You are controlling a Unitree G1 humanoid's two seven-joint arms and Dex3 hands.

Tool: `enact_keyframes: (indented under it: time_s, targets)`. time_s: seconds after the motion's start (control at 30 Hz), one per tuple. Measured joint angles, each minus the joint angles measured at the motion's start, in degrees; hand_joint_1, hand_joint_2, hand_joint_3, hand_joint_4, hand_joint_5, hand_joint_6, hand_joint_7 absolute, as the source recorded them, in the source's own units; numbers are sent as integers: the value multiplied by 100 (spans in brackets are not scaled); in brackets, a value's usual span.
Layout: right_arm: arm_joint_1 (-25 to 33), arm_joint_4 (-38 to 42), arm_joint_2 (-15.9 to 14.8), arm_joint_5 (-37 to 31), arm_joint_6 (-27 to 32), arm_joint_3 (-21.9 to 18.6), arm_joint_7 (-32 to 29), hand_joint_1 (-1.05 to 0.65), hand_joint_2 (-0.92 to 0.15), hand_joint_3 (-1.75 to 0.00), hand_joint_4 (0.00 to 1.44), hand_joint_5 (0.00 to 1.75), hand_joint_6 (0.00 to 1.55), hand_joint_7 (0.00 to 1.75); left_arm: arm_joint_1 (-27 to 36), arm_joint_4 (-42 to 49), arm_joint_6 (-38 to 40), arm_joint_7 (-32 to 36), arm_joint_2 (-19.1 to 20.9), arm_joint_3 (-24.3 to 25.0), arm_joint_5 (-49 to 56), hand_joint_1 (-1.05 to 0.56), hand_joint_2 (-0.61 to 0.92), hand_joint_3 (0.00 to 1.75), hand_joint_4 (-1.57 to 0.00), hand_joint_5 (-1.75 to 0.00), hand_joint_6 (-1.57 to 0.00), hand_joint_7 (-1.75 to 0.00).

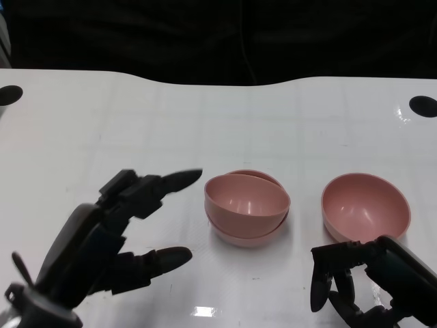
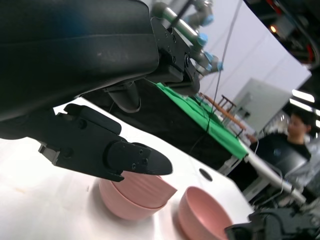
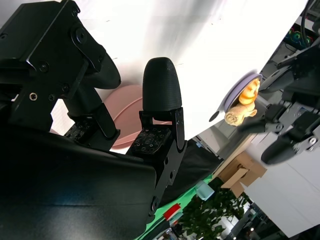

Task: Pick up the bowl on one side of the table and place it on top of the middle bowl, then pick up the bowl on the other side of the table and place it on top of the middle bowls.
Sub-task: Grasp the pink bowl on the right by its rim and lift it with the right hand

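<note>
Two pink bowls sit stacked at the table's middle, the upper bowl (image 1: pixel 246 198) tilted inside the lower bowl (image 1: pixel 242 236); the left wrist view shows the stack (image 2: pixel 134 197) too. A single pink bowl (image 1: pixel 365 206) (image 2: pixel 202 215) (image 3: pixel 122 112) stands to the right of the stack. My left hand (image 1: pixel 116 232) hovers left of the stack, fingers spread and empty; its fingers (image 2: pixel 100 145) reach toward the stack without touching. My right hand (image 1: pixel 372 280) is just in front of the right bowl, its fingers (image 3: pixel 160 95) close together and holding nothing.
The white table (image 1: pixel 205 116) has a dark round hole at the far left (image 1: pixel 9 94) and one at the far right (image 1: pixel 423 105). Beyond it, a green cloth (image 2: pixel 210 125) covers another table, and a person (image 2: pixel 295 125) sits there.
</note>
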Motion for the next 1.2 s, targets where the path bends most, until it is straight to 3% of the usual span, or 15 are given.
enact_keyframes:
  time_s: [0.07, 0.1, 0.2, 0.3, 0.47, 0.67, 0.73, 0.97, 1.03, 1.1, 1.2]
  targets:
    - [-1, 0, 0, 1, 0, 0, 0, 14, -16, -155, 94, 169, 89, 131, 171, -68, -106, 36, -159, 68, -131, -9, 91, 21, -46, -138, -53, -82]
    - [-5, 0, 0, 2, 0, 1, 1, 14, -16, -155, 94, 169, 89, 131, 242, -99, -125, 39, -221, 97, -209, -4, 85, 35, -55, -140, -56, -94]
    - [-7, 3, -1, 11, -2, -2, 1, 15, -16, -156, 94, 169, 90, 131, 580, -305, -102, 53, -529, 156, -645, 6, 48, 109, -68, -143, -64, -111]
    - [-8, 6, -2, 16, -4, -5, -1, 14, -16, -156, 94, 171, 89, 131, 935, -577, 62, 50, -714, 151, -873, 12, 30, 149, -76, -148, -74, -119]
    - [-36, 21, 0, 18, -1, -48, -35, 15, -17, -156, 93, 173, 90, 129, 1605, -1203, 797, 36, -1001, 155, -1148, 6, 33, 154, -85, -172, -80, -153]
    - [-46, 86, 0, -11, -31, -197, -190, 14, -21, -147, 87, 172, 86, 116, 1698, -1151, 1006, -45, -1143, 150, -1191, 9, 29, 162, -95, -175, -82, -167]
    - [-57, 115, 0, -14, -77, -224, -254, 11, -30, -128, 83, 163, 84, 107, 1651, -1076, 1013, -106, -1153, 157, -1243, 9, 29, 162, -96, -175, -82, -168]
    - [-162, 268, 19, -370, -291, -412, -740, -3, -48, -79, 69, 121, 73, 70, 1438, -727, 1028, -311, -1152, 226, -1376, 9, 26, 165, -100, -175, -84, -165]
    - [-152, 183, 42, -626, -175, -465, -933, -8, -53, -66, 64, 110, 70, 61, 1413, -711, 1028, -319, -1148, 255, -1377, 10, 26, 166, -100, -175, -85, -165]
    - [-124, 27, 80, -904, 11, -497, -1118, -13, -65, -39, 59, 95, 67, 47, 1368, -712, 1029, -356, -1145, 277, -1375, 12, 26, 167, -100, -175, -86, -164]
    - [-76, -142, 96, -1199, 226, -577, -1333, -19, -72, -23, 53, 86, 64, 38, 1328, -711, 1028, -375, -1141, 298, -1367, 12, 25, 168, -100, -175, -86, -164]
